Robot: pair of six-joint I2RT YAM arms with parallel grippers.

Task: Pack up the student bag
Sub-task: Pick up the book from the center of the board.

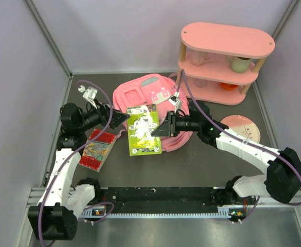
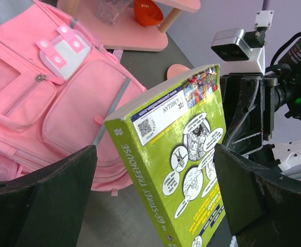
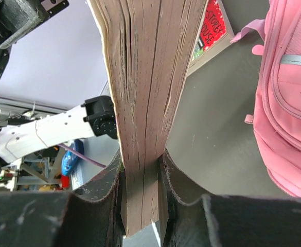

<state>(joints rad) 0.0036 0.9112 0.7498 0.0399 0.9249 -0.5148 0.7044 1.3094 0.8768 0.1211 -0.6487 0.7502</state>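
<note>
Green book [image 1: 143, 129] is clamped edge-on by right gripper [image 1: 163, 126] | left gripper [image 1: 120, 119] is held wide and empty, likely for handover | student bag [image 1: 140, 95] just beyond

The left arm [image 1: 63, 164] reaches inward with jaws spread wide; the right arm [image 1: 243, 146] faces it, jaws pinching a book [image 1: 143, 131].

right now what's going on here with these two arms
The right hand is clamped on the page edge of a thick lime-green paperback book, holding it up in front of the large pink fabric backpack. The left hand is wide open at the book's spine side, not gripping it. A red paperback lies flat on the table nearby.
</note>
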